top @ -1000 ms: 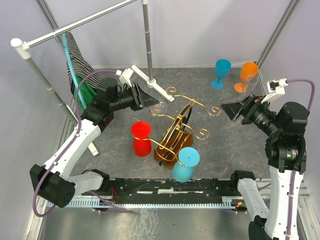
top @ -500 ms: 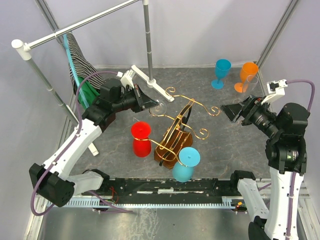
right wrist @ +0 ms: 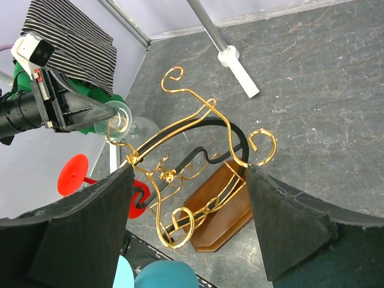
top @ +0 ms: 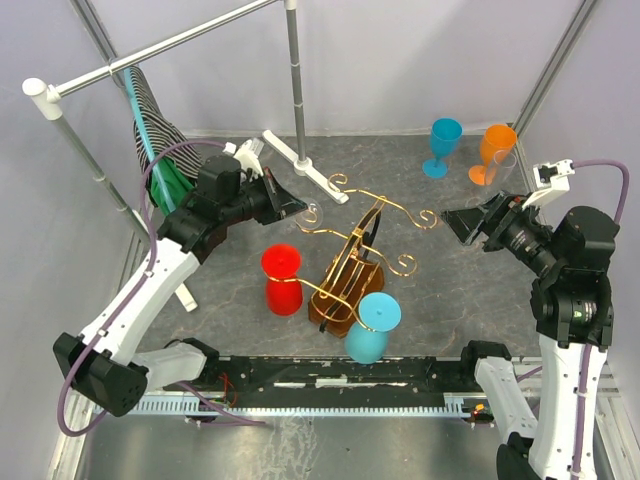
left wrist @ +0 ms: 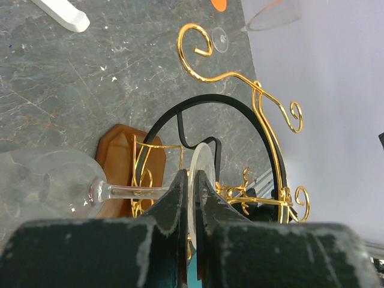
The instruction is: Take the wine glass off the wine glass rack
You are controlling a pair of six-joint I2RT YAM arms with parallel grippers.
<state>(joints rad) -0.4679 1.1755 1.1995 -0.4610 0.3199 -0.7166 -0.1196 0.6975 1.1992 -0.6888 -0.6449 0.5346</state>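
- The table surface (top: 450,290) is a dark grey, marble-patterned mat. Pale, plain walls close it in at 9, 12 and 3 o'clock.
- A grey metal pole frame (top: 293,70) stands at 11 to 12 o'clock of the table. Its white foot (top: 300,160) rests on the mat. A striped cloth (top: 155,115) and a green cloth (top: 172,185) hang from its rail at 10 o'clock.
- The wine glass rack (top: 355,265) stands at the table centre: gold wire with scroll arms on a brown wooden base.
- A red glass (top: 283,278) hangs bowl-down at the rack's 9 o'clock. A teal glass (top: 372,325) hangs at its 6 o'clock.
- A blue glass (top: 440,145) and an orange glass (top: 495,150) stand upright on the mat at 1 o'clock, well apart from the rack.
- The left gripper (left wrist: 191,180) is at the rack's 10 o'clock. Its fingers are clamped on the foot disc of the clear wine glass (left wrist: 54,186).
- The glass hangs bowl-down with its stem upright, at the tip of the 10 o'clock scroll arm. It cannot be told whether it is free of the wire.
- The right gripper (top: 455,222) hovers at the rack's 3 o'clock, fingers spread wide and holding nothing.
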